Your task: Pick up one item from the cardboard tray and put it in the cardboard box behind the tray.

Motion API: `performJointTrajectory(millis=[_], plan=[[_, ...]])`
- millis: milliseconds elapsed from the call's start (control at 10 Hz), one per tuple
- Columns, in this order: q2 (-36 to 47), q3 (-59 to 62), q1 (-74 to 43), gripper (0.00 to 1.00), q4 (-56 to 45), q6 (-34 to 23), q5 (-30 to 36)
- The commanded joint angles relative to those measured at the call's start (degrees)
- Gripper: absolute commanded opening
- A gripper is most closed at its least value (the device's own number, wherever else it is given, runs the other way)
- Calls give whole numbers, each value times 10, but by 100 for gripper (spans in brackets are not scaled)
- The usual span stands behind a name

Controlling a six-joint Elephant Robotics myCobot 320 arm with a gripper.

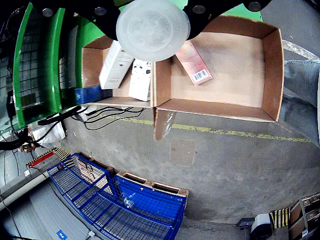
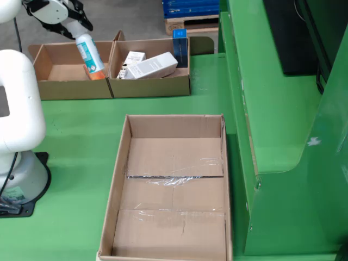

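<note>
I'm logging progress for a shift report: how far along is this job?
Done: the bottle is gripped, the gripper shut on its top. In hand: in the side view it hangs over the left small box, beside the box of white cartons. Left: setting it down and releasing. The large front box is empty.

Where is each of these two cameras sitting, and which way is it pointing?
View from the side: fixed high over the green table, looking across an empty cardboard box toward two trays; white arm and hand show at left.
View riding on the hand: looks down past the gripped bottle into the trays and onto the floor; black hand parts show.
Shared: bottle, trays, white cartons.
</note>
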Motion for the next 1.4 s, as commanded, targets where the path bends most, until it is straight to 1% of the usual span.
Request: performJointTrajectory(millis=[0,100,200,300,400,500,1300], plan=[[-29,13,6,0,222,-25,-32],[-43,13,8,0,263,-36,-42],[-76,13,6,0,335,-47,-54],[-76,13,6,0,335,-47,-54],[-86,13,-16,0,313,-28,-11],[-88,13,-29,0,257,-8,29],[-88,13,-29,0,257,-8,29]])
